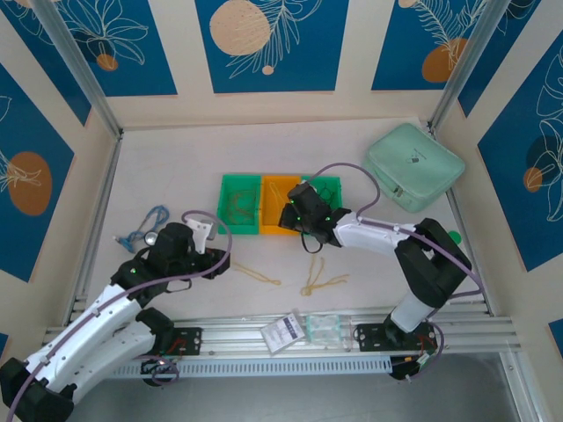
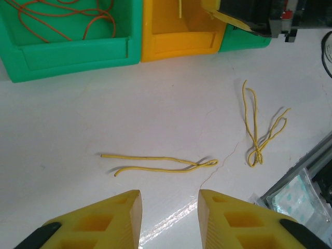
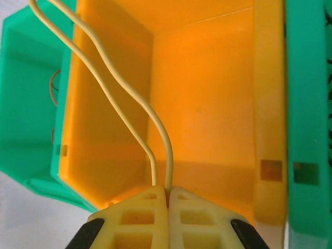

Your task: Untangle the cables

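Two pale yellow cables lie loose on the white table, one folded double [image 2: 161, 163] [image 1: 257, 275] and one knotted into loops [image 2: 257, 132] [image 1: 322, 282]. My left gripper [image 2: 169, 199] [image 1: 214, 261] hovers open just short of the folded one, nothing between its fingers. My right gripper [image 3: 167, 189] [image 1: 295, 215] is shut on another pale yellow cable [image 3: 124, 104], whose two strands rise out of the jaws over the orange bin [image 3: 218, 93] [image 1: 280, 211]. Thin red cables [image 2: 67, 18] lie in the green bin [image 1: 239, 204] to the left of it.
A second green bin [image 1: 327, 188] stands right of the orange one. A mint pouch [image 1: 413, 165] sits at the back right, a blue cord with a metal disc [image 1: 145, 229] at the left. Plastic packets [image 1: 303, 330] rest on the front rail.
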